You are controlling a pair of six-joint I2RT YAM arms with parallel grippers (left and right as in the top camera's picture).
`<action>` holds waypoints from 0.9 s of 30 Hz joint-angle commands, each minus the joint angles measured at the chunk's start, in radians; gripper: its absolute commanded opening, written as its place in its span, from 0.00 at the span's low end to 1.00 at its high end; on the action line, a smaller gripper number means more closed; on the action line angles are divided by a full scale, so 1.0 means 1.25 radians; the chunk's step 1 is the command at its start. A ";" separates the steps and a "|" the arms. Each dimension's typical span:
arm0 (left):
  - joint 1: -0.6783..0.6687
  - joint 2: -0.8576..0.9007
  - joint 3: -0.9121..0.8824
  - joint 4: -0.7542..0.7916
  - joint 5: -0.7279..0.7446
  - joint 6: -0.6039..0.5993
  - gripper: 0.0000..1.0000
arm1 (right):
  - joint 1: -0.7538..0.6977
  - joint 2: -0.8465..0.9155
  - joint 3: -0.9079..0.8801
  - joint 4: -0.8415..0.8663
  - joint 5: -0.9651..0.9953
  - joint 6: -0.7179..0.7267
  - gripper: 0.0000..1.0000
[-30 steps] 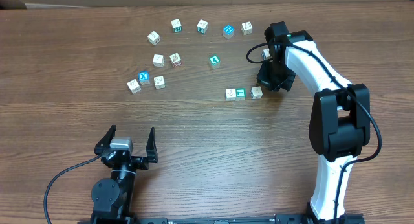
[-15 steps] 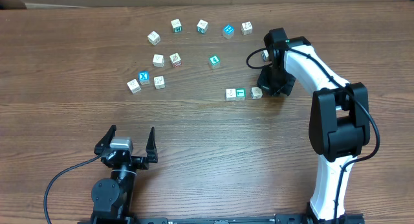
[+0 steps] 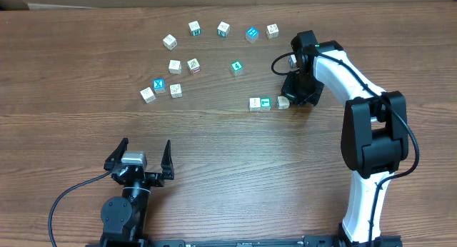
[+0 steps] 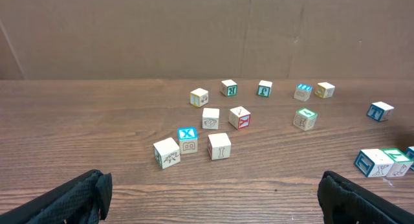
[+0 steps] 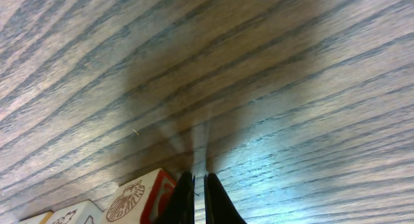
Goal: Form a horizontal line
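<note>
The horizontal line point(image 3: 265, 103) is a short row of three cubes: a whitish one, a teal-green faced one, and a whitish one point(image 3: 283, 101) at the right end. My right gripper point(image 3: 293, 97) is shut and empty, low at the table, with its left finger against that right-end cube. In the right wrist view the shut fingers point(image 5: 199, 185) touch a cube with a red edge and a shell mark point(image 5: 139, 197). My left gripper point(image 3: 146, 145) is open and empty at the front left. The row shows at the right edge of the left wrist view point(image 4: 381, 162).
Several loose cubes lie scattered at the back left and centre, among them a blue X cube point(image 3: 159, 85) and a teal cube point(image 3: 236, 66). One cube point(image 3: 293, 59) sits half hidden by the right arm. A cardboard wall stands behind the table point(image 4: 194, 30).
My right gripper has moved down and to the left, coming up against the right-end cube of the row. The left arm has not moved.
</note>
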 commanded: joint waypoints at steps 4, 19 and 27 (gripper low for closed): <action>-0.003 -0.007 -0.003 0.002 -0.005 0.015 1.00 | 0.004 -0.002 -0.004 0.004 -0.025 0.002 0.04; -0.003 -0.007 -0.003 0.002 -0.005 0.015 1.00 | 0.004 -0.002 -0.005 0.020 -0.044 0.002 0.05; -0.003 -0.007 -0.003 0.002 -0.005 0.015 0.99 | 0.007 -0.002 -0.005 0.022 -0.078 0.003 0.05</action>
